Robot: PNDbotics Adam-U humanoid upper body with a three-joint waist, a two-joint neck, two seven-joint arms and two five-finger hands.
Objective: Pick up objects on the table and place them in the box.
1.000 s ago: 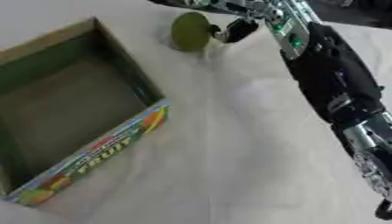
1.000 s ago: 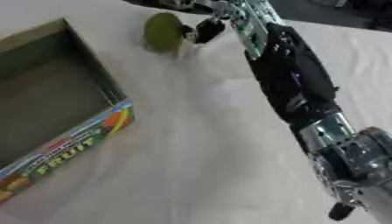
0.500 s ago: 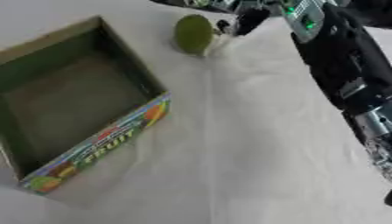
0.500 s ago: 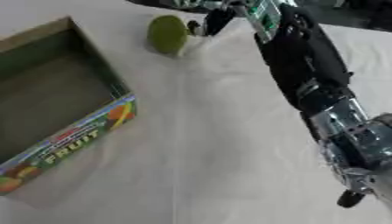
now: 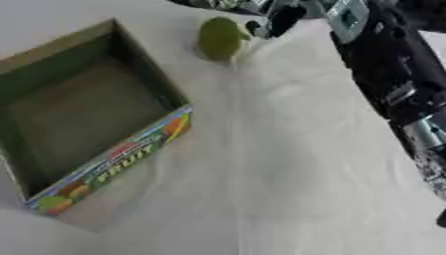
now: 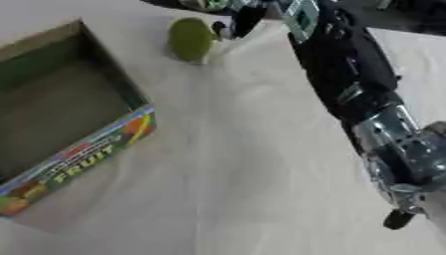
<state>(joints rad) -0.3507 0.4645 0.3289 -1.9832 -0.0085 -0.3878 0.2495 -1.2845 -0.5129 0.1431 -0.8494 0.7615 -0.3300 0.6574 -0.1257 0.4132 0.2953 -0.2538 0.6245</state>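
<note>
A green oval fruit (image 5: 219,38) lies on the white cloth at the top middle, just beyond the box's far right corner. My right arm (image 5: 383,64) comes in from the right edge and runs up to the top. My right hand (image 6: 246,19) sits right against the fruit's right side and is mostly cut off by the top edge. The open cardboard box (image 5: 131,157) stands at the left, with a colourful FRUIT label on its near wall, and nothing shows inside it. My left hand shows in neither view.
White cloth (image 5: 287,169) covers the table from the box to my right arm. The arm's silver lower joints (image 6: 400,149) fill the right edge.
My right hand has risen a little at the fruit's right side. The fruit stays where it was by the box corner. The view has shifted a little.
</note>
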